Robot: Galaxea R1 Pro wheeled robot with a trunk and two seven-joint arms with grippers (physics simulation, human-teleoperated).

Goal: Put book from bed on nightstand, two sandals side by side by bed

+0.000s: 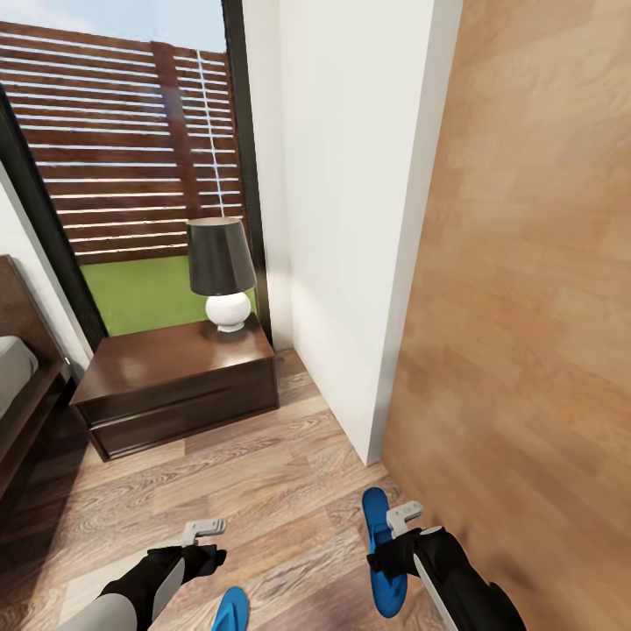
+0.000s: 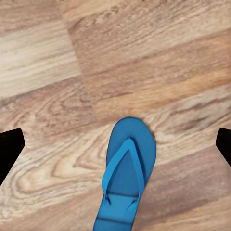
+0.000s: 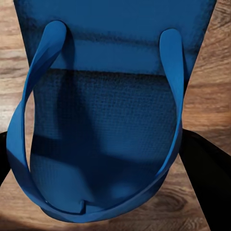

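Observation:
One bright blue sandal (image 1: 382, 526) is between the fingers of my right gripper (image 1: 399, 533), just above the wood floor by the white wall. Seen close up, this sandal (image 3: 106, 120) spans the gap, with a dark finger (image 3: 207, 178) against its edge. The other sandal (image 2: 126, 168) lies flat on the floor under my open left gripper (image 2: 115, 144), and its toe end (image 1: 230, 611) is at the frame's lower edge near that gripper (image 1: 203, 536). The nightstand (image 1: 175, 377) stands ahead, beside the bed (image 1: 13, 386) at the left edge. The book is out of view.
A black-shaded lamp with a white base (image 1: 221, 272) stands on the nightstand's back right corner. A white wall corner (image 1: 350, 263) and a tall wooden panel (image 1: 526, 307) close off the right side. A glass door behind the nightstand looks out on a slatted fence (image 1: 123, 131).

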